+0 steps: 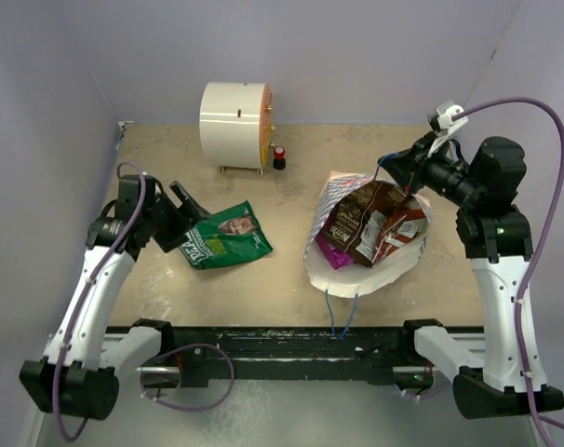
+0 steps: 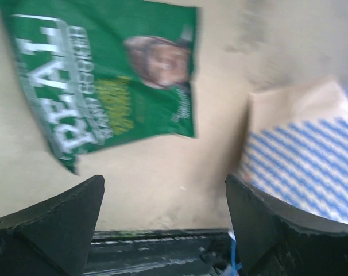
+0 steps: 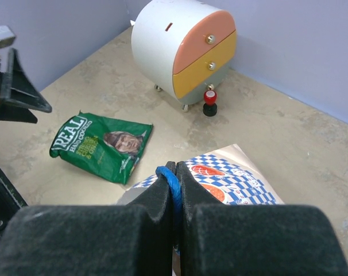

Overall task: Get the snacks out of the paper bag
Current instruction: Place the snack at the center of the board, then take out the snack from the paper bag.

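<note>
the large white paper bag with a blue-and-white checkered outside (image 1: 366,237) lies on its side on the beige tabletop (image 1: 263,289), its mouth open toward the near edge and its thin blue cord handles trailing there. taking this bag as the landmark: a glossy green snack packet (image 1: 228,237) lies flat on the tabletop well to the bag's left, already outside it. inside the bag's mouth sit brown glossy packets (image 1: 368,222) and a purple one (image 1: 333,253) at the bag's lower left lip; other colours cannot be made out.

the left tool (image 1: 184,219) hovers just left of the green packet with its jaws spread wide and nothing between them, so it reads as released. the right tool (image 3: 175,190) is at the bag's far right rim, clenched tight on a blue cord handle (image 3: 169,178), holding that side of the bag up.

the coming move likely turns on this: the remaining packets lie to the right of the left tool, across the green packet, with the bag's long axis running from far right to near left. the left arm is the free one, and the bag's mouth faces the near edge.
</note>
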### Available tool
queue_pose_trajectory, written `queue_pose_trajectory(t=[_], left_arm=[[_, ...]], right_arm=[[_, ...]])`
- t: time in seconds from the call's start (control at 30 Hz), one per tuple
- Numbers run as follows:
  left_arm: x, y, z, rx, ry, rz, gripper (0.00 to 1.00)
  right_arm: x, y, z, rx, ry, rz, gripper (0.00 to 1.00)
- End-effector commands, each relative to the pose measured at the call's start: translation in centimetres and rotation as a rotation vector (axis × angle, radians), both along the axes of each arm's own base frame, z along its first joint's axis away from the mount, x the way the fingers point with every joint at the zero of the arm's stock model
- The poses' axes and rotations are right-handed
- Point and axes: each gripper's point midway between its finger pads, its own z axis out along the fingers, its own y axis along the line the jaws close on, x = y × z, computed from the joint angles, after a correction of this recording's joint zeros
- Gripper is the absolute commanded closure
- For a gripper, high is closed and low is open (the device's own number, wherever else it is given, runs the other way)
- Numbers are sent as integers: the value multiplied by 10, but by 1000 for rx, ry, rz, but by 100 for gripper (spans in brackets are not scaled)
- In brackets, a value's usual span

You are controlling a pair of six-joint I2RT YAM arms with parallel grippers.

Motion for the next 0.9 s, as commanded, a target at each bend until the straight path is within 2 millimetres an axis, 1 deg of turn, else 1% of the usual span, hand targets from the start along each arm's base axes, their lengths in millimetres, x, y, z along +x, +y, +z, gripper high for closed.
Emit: queue_pose_trajectory(t=[0.0,0.07,0.17,0.23,0.3,0.4,0.5,0.57,0.6,0.67,0.7,0.73,0.8,0.83,0.87], left_arm=[[-1,-68,84,-191,-251,-163,12],[-6,-101,104,-212,-318,-254,12],[-22,-153,128,-221,-437,-393,12],[-36,-185,136,-212,-496,-476,12],[-54,-220,143,-200,-560,-583,15],[-88,-272,148,-150,-658,-737,17],[-116,-316,142,-81,-723,-883,17],[-123,-339,131,-38,-735,-948,18],[-123,-350,124,-15,-741,-977,19],[-117,-367,114,28,-770,-1012,27],[-113,-375,105,63,-780,-1035,30],[-110,-382,101,94,-790,-1049,32],[-101,-395,86,170,-799,-1089,33],[-98,-402,84,201,-809,-1110,33],[-93,-407,73,240,-793,-1124,34]], right_arm=[[-7,5,25,36,-98,23,100],[-4,4,27,51,-88,11,100],[3,0,33,91,-68,-32,100],[7,-1,38,113,-62,-56,100],[11,-3,42,127,-57,-69,100],[17,-4,45,128,-56,-85,100],[22,-4,48,134,-47,-86,100],[24,-2,51,137,-47,-81,100],[24,-1,52,139,-48,-77,100],[23,1,53,139,-44,-73,100],[23,1,53,138,-42,-72,100],[23,1,53,140,-37,-72,100],[20,1,55,142,-38,-72,100],[19,1,55,143,-40,-73,100],[18,0,56,143,-41,-76,100]])
